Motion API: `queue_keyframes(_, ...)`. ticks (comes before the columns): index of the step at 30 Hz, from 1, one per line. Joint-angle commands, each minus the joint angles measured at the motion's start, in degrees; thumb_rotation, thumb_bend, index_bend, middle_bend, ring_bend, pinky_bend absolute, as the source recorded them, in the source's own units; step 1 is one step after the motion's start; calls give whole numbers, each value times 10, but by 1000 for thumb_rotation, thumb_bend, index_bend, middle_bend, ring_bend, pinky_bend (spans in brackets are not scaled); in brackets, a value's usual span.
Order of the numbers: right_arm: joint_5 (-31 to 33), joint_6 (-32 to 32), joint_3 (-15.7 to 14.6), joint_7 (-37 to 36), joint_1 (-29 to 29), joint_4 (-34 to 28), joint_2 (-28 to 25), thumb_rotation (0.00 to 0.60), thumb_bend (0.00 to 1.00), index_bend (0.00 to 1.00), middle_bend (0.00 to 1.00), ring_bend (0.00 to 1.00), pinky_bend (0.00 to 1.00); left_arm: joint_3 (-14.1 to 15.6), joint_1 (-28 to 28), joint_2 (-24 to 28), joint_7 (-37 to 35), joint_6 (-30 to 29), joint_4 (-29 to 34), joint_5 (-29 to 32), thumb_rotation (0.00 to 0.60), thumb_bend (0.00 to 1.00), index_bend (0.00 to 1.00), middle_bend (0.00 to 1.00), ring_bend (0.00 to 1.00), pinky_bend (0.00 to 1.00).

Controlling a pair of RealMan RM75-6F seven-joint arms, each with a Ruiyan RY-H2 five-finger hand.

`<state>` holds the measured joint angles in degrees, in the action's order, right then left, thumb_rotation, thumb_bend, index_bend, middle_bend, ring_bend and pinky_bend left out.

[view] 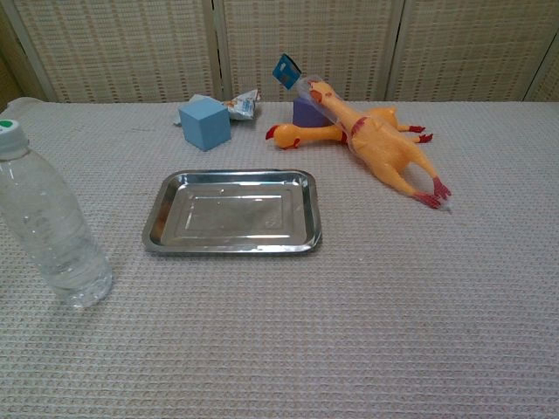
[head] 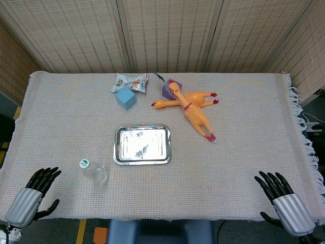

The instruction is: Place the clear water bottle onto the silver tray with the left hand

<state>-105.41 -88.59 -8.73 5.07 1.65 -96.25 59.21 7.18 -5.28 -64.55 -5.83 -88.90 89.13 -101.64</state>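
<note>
— What is on the table?

— A pale woven cloth (head: 244, 152) covers it. Near the middle lies a silver tray (head: 120, 150), rectangular with a raised rim and nothing in it. To the left of the tray and nearer to the robot stands the clear water bottle (head: 94, 172), upright, with a green and white cap. It is close to the tray's near left corner but not touching it.

— And the robot's hands?

— Both sit at the near edge of the table. The left hand (head: 33, 194) is at the near left corner, black fingers (head: 44, 177) stretched forward and slightly apart, the thumb out to the side. It holds nothing and stays clear of the bottle, which stands just to its right and a little farther in. The right hand (head: 285, 199) is at the near right corner, fingers likewise extended and fanned, also holding nothing. Only the head view shows the hands.

— Anything at the far side?

— Yes. A light blue cube (head: 125, 97) sits beyond the tray, with a crinkled snack packet (head: 129, 82) just behind it. To the right lie two yellow rubber chickens (head: 192, 107), one across the other, the upper one's red feet pointing toward the near right. Its head rests against a purple block (head: 167, 89). In the chest view a small blue tag (view: 286, 71) stands up above that block.
</note>
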Motion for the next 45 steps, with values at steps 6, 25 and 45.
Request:
queue_keyframes(6, 4, 7, 4, -8, -6, 5, 2, 600, 68, 0, 0, 0, 0, 9, -10, -34, -168, 25, -40, 20, 600, 337, 0, 0, 0, 94)
queue_keyframes(25, 14, 50, 2, 16, -22, -5, 12, 600, 68, 0, 0, 0, 0, -38, -68, -144, -412, 120, -133, 99, 600, 290, 0, 0, 0, 49)
queue_keyframes(45, 16, 54, -1, 16, -26, -6, 10, 600, 68, 0, 0, 0, 0, -60, -101, -189, -338, 156, -95, 118, 600, 289, 0, 0, 0, 52)
